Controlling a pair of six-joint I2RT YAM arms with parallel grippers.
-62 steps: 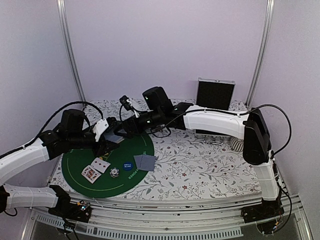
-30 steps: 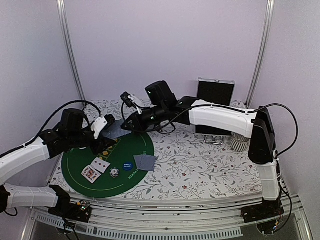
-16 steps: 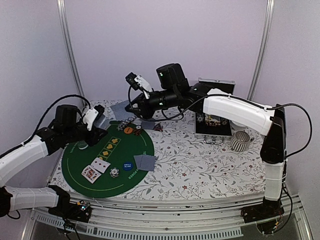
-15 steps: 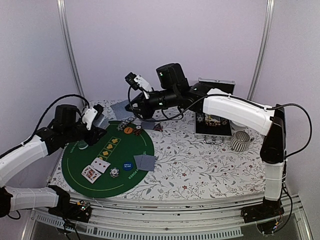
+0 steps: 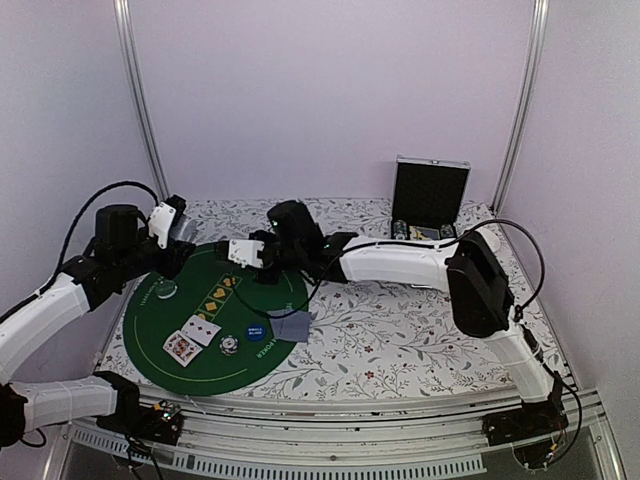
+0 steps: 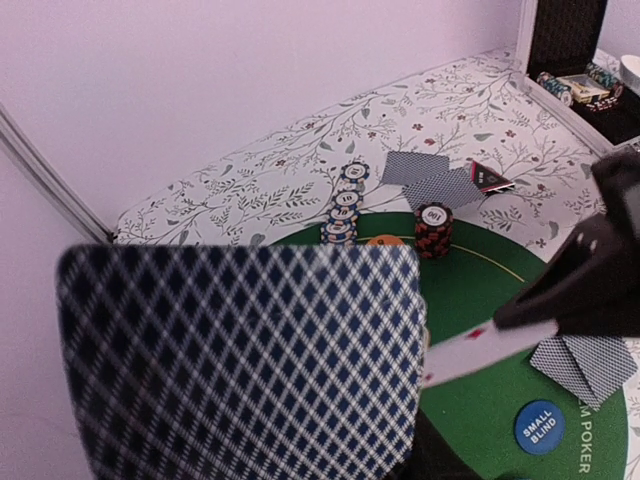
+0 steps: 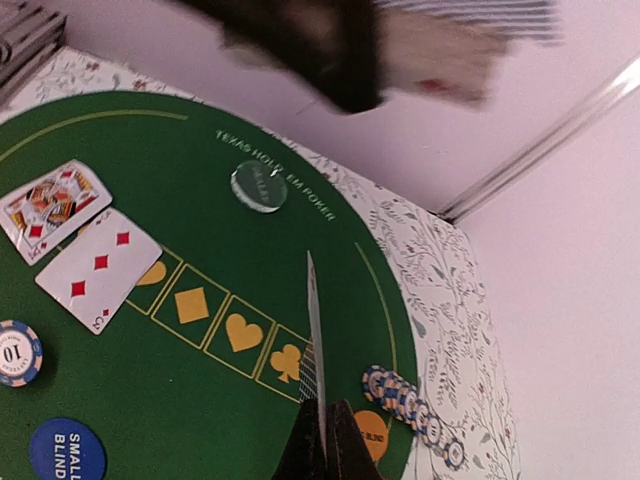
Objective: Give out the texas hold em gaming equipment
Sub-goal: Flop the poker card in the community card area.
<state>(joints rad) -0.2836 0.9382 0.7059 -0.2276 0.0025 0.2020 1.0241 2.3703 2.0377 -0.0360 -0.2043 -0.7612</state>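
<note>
My left gripper (image 5: 178, 228) is shut on a deck of grey-blue-backed playing cards (image 6: 240, 360) at the mat's far left; the deck hides its fingers in the left wrist view. My right gripper (image 7: 322, 415) is shut on a single card (image 7: 313, 330), seen edge-on above the club mark. In the top view the right gripper (image 5: 250, 250) holds this card well above the green mat (image 5: 170, 365). Two face-up cards (image 5: 190, 340), a chip (image 5: 229, 345), a blue disc (image 5: 256, 332) and two face-down cards (image 5: 292, 325) lie near the front. An orange disc (image 7: 370, 435) and striped chips (image 7: 410, 410) sit at the mat's far edge.
The open silver-and-black case (image 5: 431, 190) stands at the back right. Beyond the mat lie two more face-down cards (image 6: 430, 180), a red-edged triangular marker (image 6: 490, 178) and a red chip stack (image 6: 433, 228). A pale round button (image 7: 258, 185) rests on the mat's left part.
The right arm has moved down a little over the mat, its gripper now shut on one card. The left arm has pulled back to the left with the deck.
</note>
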